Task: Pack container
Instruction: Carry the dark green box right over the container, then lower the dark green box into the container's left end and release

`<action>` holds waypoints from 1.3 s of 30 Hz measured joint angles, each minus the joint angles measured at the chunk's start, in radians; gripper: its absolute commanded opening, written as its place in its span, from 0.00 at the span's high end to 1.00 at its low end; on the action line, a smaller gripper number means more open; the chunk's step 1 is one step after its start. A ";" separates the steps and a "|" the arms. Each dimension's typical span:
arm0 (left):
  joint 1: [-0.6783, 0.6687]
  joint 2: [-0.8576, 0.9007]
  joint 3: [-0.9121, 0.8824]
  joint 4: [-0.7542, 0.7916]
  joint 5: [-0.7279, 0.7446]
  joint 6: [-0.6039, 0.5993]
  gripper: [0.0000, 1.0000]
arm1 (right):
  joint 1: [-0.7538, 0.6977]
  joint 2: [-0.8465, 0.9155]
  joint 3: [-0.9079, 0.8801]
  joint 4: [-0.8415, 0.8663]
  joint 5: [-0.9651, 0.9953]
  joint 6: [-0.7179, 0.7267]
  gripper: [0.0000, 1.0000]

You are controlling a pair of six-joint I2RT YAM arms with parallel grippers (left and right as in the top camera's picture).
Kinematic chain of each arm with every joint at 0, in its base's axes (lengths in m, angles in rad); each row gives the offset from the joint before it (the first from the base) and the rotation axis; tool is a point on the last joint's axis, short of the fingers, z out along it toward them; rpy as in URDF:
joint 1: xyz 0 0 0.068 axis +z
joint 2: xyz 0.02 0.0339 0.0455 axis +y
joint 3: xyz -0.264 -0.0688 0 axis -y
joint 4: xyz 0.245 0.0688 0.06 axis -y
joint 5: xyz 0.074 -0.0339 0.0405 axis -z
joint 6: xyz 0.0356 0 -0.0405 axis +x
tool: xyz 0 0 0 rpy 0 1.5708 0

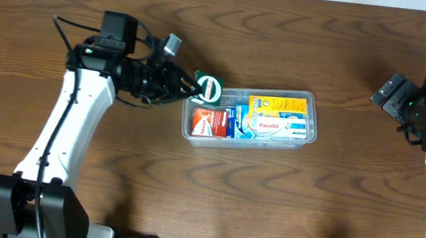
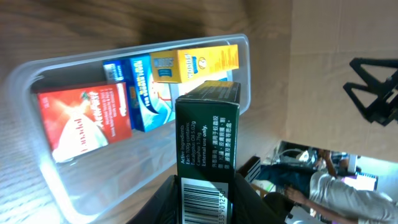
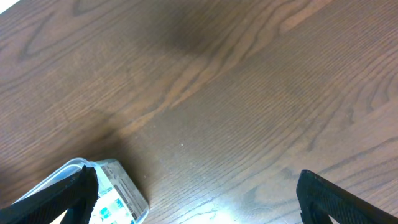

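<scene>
The container (image 1: pixel 274 142), a clear rectangular tub, sits mid-table and holds a red and white box (image 1: pixel 206 121), a blue box (image 1: pixel 236 121), a yellow box (image 1: pixel 278 104) and a white and blue box (image 1: pixel 279 128). My left gripper (image 1: pixel 192 87) is shut on a dark green box (image 1: pixel 208 87) and holds it above the tub's far left corner. In the left wrist view the green box (image 2: pixel 208 137) stands between my fingers, barcode end nearest the left gripper (image 2: pixel 208 208), over the container (image 2: pixel 62 186). My right gripper (image 1: pixel 394 94) is open at the far right.
In the right wrist view the right gripper (image 3: pixel 199 199) stands wide open over bare wood, with one corner of the container (image 3: pixel 118 193) beside its left finger. Wooden table surface (image 1: pixel 267 204) surrounds the tub.
</scene>
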 measured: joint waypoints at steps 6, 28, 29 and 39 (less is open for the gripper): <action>-0.057 0.000 -0.043 0.096 0.004 -0.006 0.74 | 0.000 0.000 0.000 0.000 0.000 0.000 0.01; -0.095 0.000 -0.241 0.227 -0.106 -0.037 0.74 | 0.000 0.000 0.000 0.000 0.000 0.000 0.01; -0.102 0.000 -0.242 0.228 -0.119 -0.041 0.74 | 0.000 0.000 0.000 0.000 0.000 0.000 0.01; -0.143 0.000 -0.243 0.254 -0.194 -0.070 0.74 | 0.000 0.000 0.000 0.000 0.000 0.000 0.01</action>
